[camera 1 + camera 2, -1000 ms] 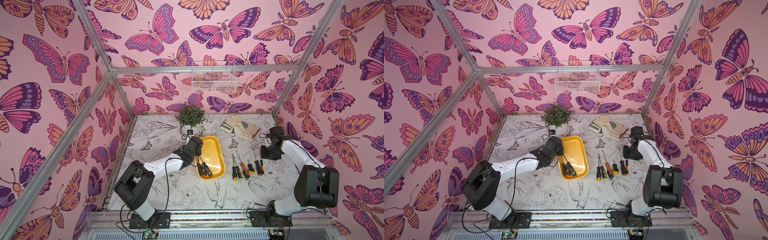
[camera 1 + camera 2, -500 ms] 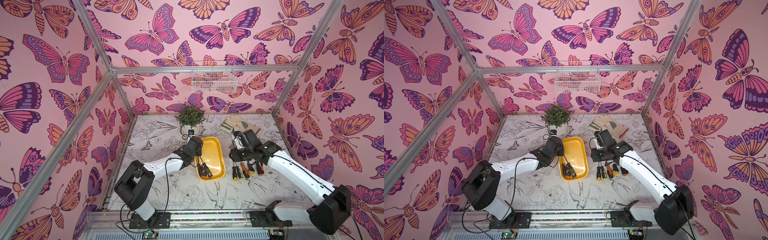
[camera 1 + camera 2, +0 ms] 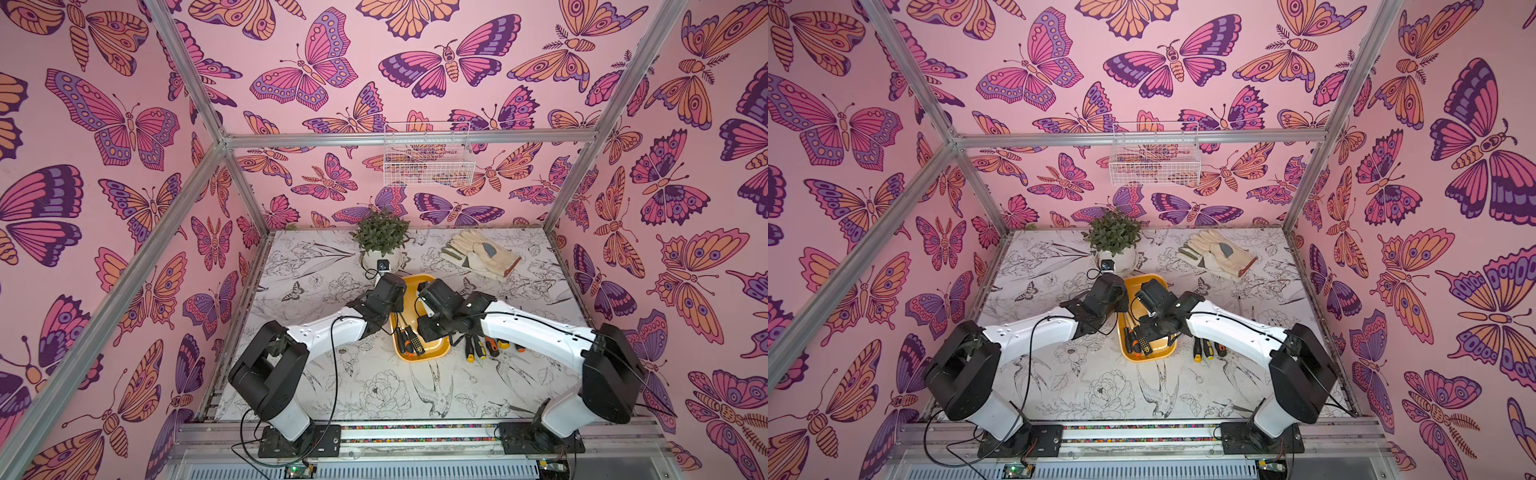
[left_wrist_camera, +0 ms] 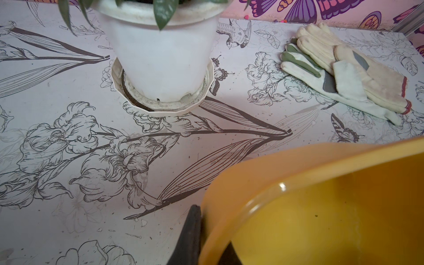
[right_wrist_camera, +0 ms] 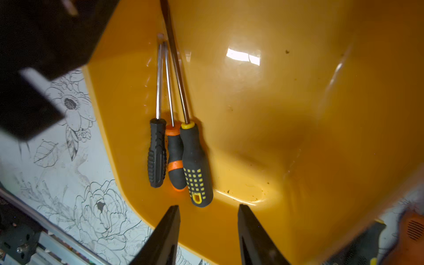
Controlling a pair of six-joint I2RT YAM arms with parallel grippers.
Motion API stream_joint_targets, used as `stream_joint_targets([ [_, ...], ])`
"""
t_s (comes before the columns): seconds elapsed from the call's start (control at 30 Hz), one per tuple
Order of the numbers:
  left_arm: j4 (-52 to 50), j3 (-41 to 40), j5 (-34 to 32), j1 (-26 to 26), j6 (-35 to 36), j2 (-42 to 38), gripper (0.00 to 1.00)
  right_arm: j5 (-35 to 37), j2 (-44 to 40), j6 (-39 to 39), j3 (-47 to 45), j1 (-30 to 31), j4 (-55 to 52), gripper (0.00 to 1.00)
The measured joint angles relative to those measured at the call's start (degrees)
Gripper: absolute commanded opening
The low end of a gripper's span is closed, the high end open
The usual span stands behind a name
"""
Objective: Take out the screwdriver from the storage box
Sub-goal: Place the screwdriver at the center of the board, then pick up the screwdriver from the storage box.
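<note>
- Presently the right gripper [image 5: 208, 206] hovers with jaws parted over the handle ends; the left gripper [image 4: 211, 227] is clamped on the storage box [image 5: 252, 114] rim.
- Three screwdrivers [image 5: 175, 158] lie inside, at the end nearest the robot, handles touching.
- Risk: the jaws likely catch two handles, or knock a neighbour askew.
- No legible brand or writing.

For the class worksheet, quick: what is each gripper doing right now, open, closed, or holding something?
Left gripper: closed on the storage box rim.
Right gripper: open, holding nothing, over the storage box.
</note>
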Motion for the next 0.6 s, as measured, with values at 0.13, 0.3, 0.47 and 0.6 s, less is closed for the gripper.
stream_joint_targets([
  [0.13, 0.00, 0.00, 0.00, 0.00, 0.00, -0.02, 0.00, -0.02, 4.61, 0.57, 0.00, 0.02, 2.05, 0.47],
  [0.3, 0.00, 0.00, 0.00, 0.00, 0.00, -0.02, 0.00, -0.44, 7.69, 0.83, 0.13, 0.02, 4.00, 0.48],
  [0.47, 0.02, 0.00, -0.09, 0.00, 0.02, 0.00, 0.00, -1.25, 8.63, 0.98, 0.50, 0.02, 5.25, 0.48],
  [0.6, 0.00, 0.00, -0.20, 0.00, 0.04, -0.02, 0.00, -1.84, 9.07, 1.01, 0.59, 0.04, 5.75, 0.48],
])
